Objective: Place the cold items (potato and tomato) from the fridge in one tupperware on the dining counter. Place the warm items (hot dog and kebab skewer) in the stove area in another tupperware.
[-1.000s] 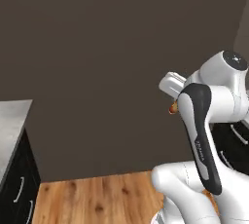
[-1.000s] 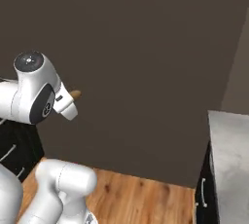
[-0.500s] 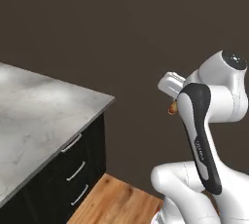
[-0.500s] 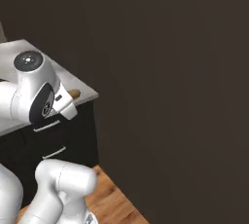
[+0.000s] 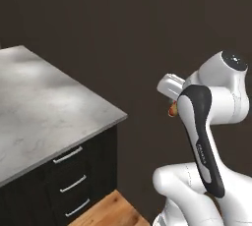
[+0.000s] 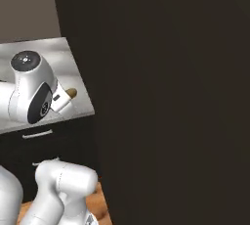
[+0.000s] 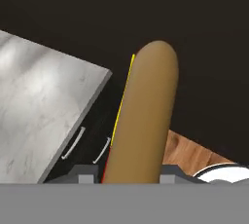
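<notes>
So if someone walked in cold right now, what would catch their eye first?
The hot dog, a long brown bun with a yellow stripe along one side, rising between the gripper fingertips in the hand view. Next, the grey marble counter with dark drawers below at the left, and the dark wall behind it all.

White rounded arm (image 5: 216, 102), black joint panel, grey cap
</notes>
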Controlling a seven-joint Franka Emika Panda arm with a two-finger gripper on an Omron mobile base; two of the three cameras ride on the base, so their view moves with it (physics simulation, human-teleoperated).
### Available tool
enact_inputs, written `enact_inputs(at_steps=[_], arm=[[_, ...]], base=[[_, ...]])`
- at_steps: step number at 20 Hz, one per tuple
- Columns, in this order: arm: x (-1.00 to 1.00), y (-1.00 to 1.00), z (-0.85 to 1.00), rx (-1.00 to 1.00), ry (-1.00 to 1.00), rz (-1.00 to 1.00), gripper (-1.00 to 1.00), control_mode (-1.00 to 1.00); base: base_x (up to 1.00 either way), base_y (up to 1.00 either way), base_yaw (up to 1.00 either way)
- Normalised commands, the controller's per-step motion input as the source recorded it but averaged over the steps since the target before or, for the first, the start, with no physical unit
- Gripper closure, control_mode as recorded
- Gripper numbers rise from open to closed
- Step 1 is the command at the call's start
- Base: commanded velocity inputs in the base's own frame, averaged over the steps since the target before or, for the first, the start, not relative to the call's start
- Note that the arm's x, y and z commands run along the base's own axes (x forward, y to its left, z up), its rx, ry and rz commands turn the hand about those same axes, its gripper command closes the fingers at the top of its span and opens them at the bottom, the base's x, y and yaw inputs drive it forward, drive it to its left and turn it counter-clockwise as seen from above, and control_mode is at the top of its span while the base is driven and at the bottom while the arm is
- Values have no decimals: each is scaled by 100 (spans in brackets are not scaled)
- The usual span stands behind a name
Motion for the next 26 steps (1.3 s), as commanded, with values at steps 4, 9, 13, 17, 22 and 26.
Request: enact_inputs(at_steps=[4,9,13,17,22,26], arm=[[0,0,0,0,0,0,100,100],[0,0,0,0,0,0,100,100],[0,0,0,0,0,0,100,100],[0,0,0,0,0,0,100,100],[0,0,0,0,0,0,100,100],[0,0,0,0,0,0,100,100]], base=[[82,-74,52],[84,-78,58],[83,-80,61],[81,-85,59],[83,-86,59],[82,-87,61]])
